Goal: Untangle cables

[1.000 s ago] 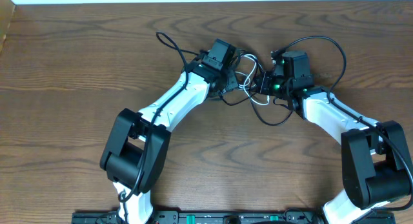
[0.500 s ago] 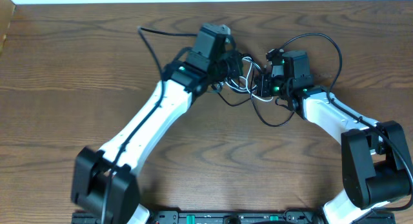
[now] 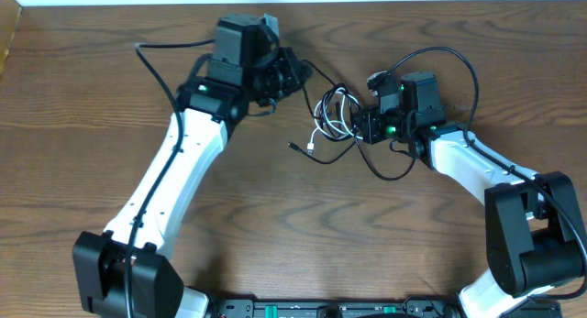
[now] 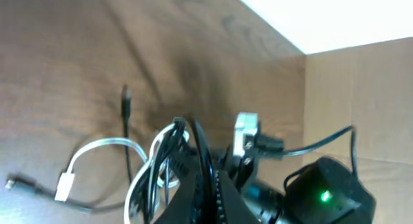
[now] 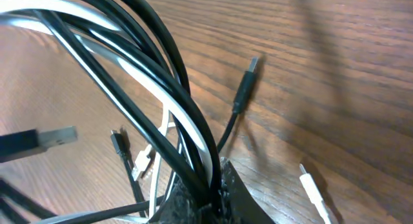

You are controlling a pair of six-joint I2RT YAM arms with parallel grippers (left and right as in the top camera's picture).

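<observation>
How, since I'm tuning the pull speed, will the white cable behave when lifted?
Probably floppy: the white cable curls in loose loops by the right gripper. Likely light, being thin. It may snag, since the black cable is bunched with it.

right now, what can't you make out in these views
Overhead: the left gripper fingertips are lost against its dark body; the left wrist view cuts them off at the bottom edge.
Right wrist view: the cables cover the right gripper fingers.
Overhead: crossings in the tangle are too small.

The cables [image 5: 181, 79], black and white strands together, run down into the gripper [image 5: 201, 197]; one black plug [image 5: 248, 72] lies near them over the bench [image 5: 342, 62].
</observation>
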